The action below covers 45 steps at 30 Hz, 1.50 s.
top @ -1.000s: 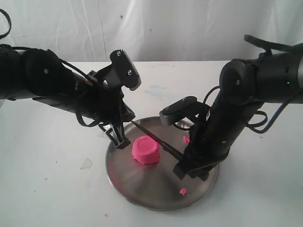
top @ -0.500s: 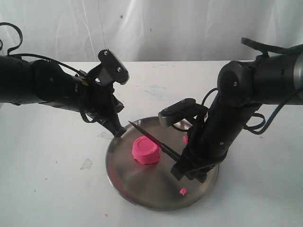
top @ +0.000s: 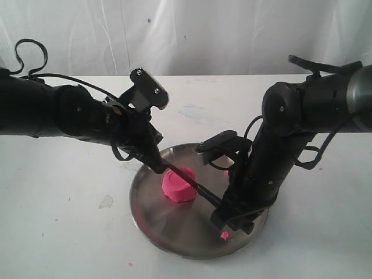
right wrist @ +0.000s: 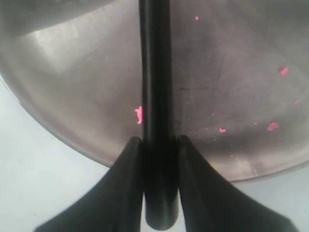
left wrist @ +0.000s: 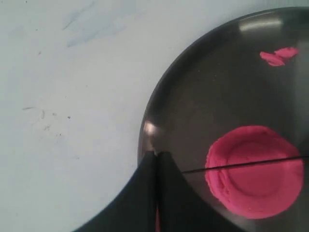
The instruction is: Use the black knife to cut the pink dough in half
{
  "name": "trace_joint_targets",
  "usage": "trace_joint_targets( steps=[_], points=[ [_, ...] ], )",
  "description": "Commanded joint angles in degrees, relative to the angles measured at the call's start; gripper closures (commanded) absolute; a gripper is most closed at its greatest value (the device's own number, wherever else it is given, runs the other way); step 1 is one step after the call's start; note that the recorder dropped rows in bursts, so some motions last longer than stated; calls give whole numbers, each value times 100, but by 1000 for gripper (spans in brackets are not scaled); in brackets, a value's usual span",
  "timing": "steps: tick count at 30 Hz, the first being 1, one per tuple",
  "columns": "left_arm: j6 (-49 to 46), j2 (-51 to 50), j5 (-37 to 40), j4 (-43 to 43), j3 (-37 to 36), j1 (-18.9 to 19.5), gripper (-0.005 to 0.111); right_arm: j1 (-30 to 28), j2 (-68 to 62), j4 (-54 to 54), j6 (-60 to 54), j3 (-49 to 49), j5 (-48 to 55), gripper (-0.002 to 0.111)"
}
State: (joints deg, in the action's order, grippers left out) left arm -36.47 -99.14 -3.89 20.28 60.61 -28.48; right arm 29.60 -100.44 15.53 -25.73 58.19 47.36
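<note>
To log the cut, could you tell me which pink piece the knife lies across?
The big round pink dough; the black knife crosses its top, while the small crumbs lie apart.

Left arm (top: 70, 113) and right arm (top: 290, 133) are angled down inward. Left gripper (left wrist: 155, 157) is pressed shut. Right gripper (right wrist: 157, 142) is clamped around black knife (right wrist: 155, 67) handle.

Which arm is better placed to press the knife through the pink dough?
Right. The right gripper clamps the long black knife by its handle, blade across the round pink dough. The left gripper, shut, is at the tip.
</note>
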Motion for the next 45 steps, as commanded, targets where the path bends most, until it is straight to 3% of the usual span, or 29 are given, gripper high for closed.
trace_joint_targets(
  steps=[1,15,45],
  points=[
    [77,14,-171,48,12,-126,107,6,-9,9,-52,113,39,108],
    [70,-639,-943,-17,12,-136,107,6,-9,33,-52,113,50,108],
    [329,-1110,-811,-246,12,-146,107,6,-9,33,-52,113,50,108]
  ],
)
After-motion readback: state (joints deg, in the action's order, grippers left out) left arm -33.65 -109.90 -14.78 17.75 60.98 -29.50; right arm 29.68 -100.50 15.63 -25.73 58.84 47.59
